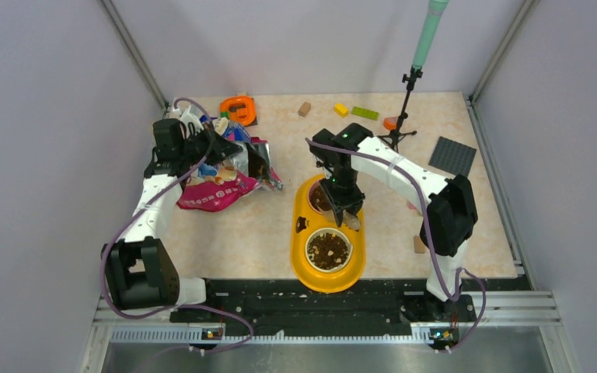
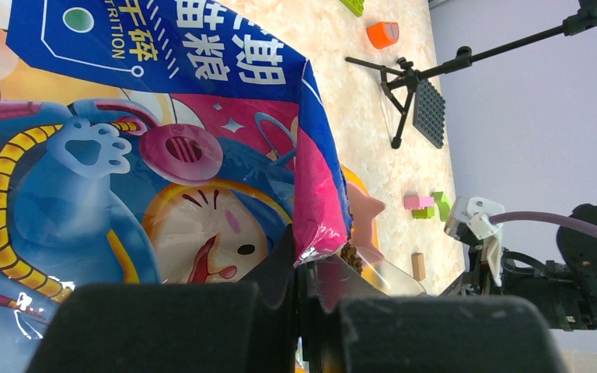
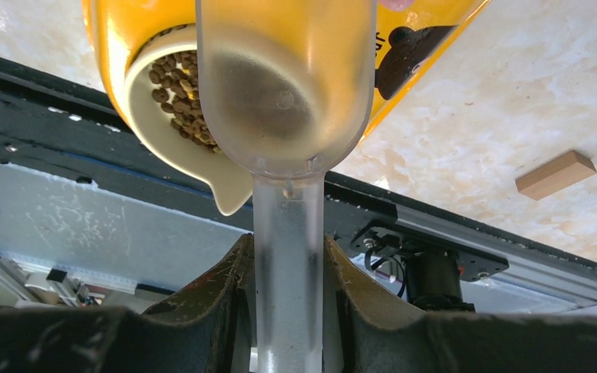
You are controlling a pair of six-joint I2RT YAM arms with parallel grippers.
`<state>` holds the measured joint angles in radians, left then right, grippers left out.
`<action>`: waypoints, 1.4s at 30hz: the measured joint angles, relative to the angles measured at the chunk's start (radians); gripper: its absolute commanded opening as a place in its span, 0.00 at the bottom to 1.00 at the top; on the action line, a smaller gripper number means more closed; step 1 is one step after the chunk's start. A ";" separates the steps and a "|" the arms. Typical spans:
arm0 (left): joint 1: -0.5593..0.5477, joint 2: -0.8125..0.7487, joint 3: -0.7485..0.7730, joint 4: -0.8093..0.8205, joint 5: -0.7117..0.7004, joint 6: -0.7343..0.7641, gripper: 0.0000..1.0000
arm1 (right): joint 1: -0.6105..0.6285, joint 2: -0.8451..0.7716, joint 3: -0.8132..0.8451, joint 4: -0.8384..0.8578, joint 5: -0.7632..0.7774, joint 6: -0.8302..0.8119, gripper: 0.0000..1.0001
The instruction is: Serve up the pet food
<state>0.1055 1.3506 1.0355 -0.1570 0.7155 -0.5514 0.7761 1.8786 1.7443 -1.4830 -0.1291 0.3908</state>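
The glossy magenta-and-blue pet food bag (image 1: 216, 189) lies at the left, its cartoon face filling the left wrist view (image 2: 163, 155). My left gripper (image 1: 221, 151) (image 2: 303, 268) is shut on the bag's pink edge. Over the yellow double-bowl feeder (image 1: 301, 260) my right gripper (image 1: 343, 208) (image 3: 288, 249) is shut on the handle of a clear plastic scoop (image 3: 284, 85) (image 1: 351, 221). The scoop's cup looks empty from beneath. Brown pet food kibble (image 1: 328, 249) (image 3: 175, 93) fills the near white bowl. The arm partly hides the far bowl (image 1: 318, 198).
Along the back lie an orange object (image 1: 239, 109), a tan block (image 1: 305, 109), a yellow brick (image 1: 341, 109) and a green brick (image 1: 364, 113). A tripod stand (image 1: 406, 105) and a dark baseplate (image 1: 452, 155) are back right. Another tan block (image 1: 419, 244) (image 3: 556, 175) lies right of the feeder.
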 measured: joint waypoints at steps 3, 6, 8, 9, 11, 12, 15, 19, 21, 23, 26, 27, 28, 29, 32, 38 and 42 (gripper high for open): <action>0.002 0.000 0.000 0.000 0.001 0.000 0.00 | -0.005 0.000 0.017 0.000 -0.002 0.005 0.00; 0.003 0.000 -0.004 0.001 0.002 0.000 0.00 | -0.019 -0.003 0.018 0.000 -0.004 0.008 0.00; 0.003 0.000 -0.008 0.001 0.002 0.000 0.00 | -0.034 -0.008 0.018 0.000 -0.004 0.013 0.00; 0.003 -0.001 -0.009 0.001 0.002 0.000 0.00 | -0.039 -0.010 0.018 0.000 -0.004 0.013 0.00; 0.004 -0.002 -0.011 0.001 0.002 0.000 0.00 | -0.048 -0.018 0.016 0.001 -0.004 0.013 0.00; 0.004 -0.003 -0.011 0.001 0.002 0.000 0.00 | -0.050 -0.023 0.013 0.002 -0.002 0.013 0.00; 0.005 -0.009 -0.013 0.002 0.001 0.000 0.00 | -0.053 -0.048 -0.026 0.002 0.003 0.013 0.00; 0.005 -0.014 -0.017 0.002 -0.002 0.000 0.00 | -0.054 -0.056 -0.037 0.003 0.005 0.011 0.00; 0.005 -0.018 -0.019 0.002 -0.002 0.000 0.00 | -0.058 -0.058 -0.034 0.002 0.007 0.012 0.00; 0.005 -0.020 -0.020 0.002 -0.002 0.000 0.00 | -0.065 -0.060 -0.034 0.001 0.012 0.011 0.00; 0.005 -0.024 -0.026 0.005 -0.005 0.000 0.00 | -0.072 -0.062 -0.035 0.002 0.022 0.011 0.00; 0.005 -0.025 -0.027 0.006 -0.006 0.000 0.00 | -0.074 -0.064 -0.035 0.002 0.026 0.010 0.00; 0.005 -0.027 -0.029 0.007 -0.007 0.000 0.00 | -0.076 -0.067 -0.035 0.001 0.029 0.009 0.00; 0.005 -0.028 -0.030 0.008 -0.007 0.000 0.00 | -0.079 -0.072 -0.039 0.003 0.032 0.004 0.00; 0.005 -0.033 -0.032 0.008 -0.009 0.000 0.00 | -0.092 -0.093 -0.067 0.002 0.034 -0.009 0.00; 0.006 -0.040 -0.043 0.018 -0.011 -0.005 0.00 | -0.108 -0.121 -0.117 0.000 0.032 -0.032 0.00; 0.007 -0.051 -0.051 0.022 -0.017 -0.008 0.00 | -0.110 -0.123 -0.112 0.000 0.029 -0.032 0.00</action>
<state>0.1127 1.2995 0.9844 -0.1349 0.6983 -0.5594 0.6662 1.7557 1.6321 -1.4830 -0.1005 0.3584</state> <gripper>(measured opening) 0.009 0.296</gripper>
